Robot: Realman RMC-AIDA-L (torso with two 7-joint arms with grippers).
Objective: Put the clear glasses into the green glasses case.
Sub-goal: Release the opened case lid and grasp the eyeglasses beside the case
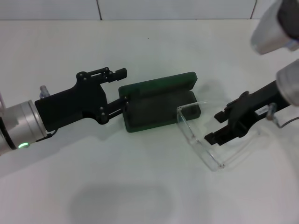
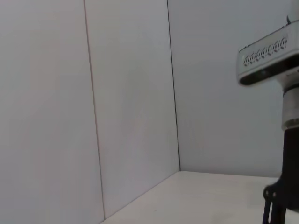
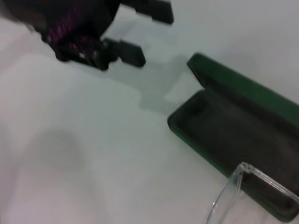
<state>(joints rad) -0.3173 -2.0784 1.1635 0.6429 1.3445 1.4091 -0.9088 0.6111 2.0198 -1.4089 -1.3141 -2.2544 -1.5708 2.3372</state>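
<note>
One clear glasses [image 1: 204,135], one green glasses case [image 1: 159,102]

A white table [image 1: 140,186] carries the open green case [image 1: 159,102], lying flat near the middle, and the clear glasses [image 1: 205,140] rest just beside it, one arm over its edge.

Black jaws, silver-white arms, green light

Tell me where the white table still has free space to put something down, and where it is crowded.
The near strip of the white table, in front of the open dark green hard-shell glasses case, is bare, as is the far strip behind its lid. The middle is crowded: left gripper at the case's left end, transparent clear glasses against its right corner, right gripper above them.
</note>
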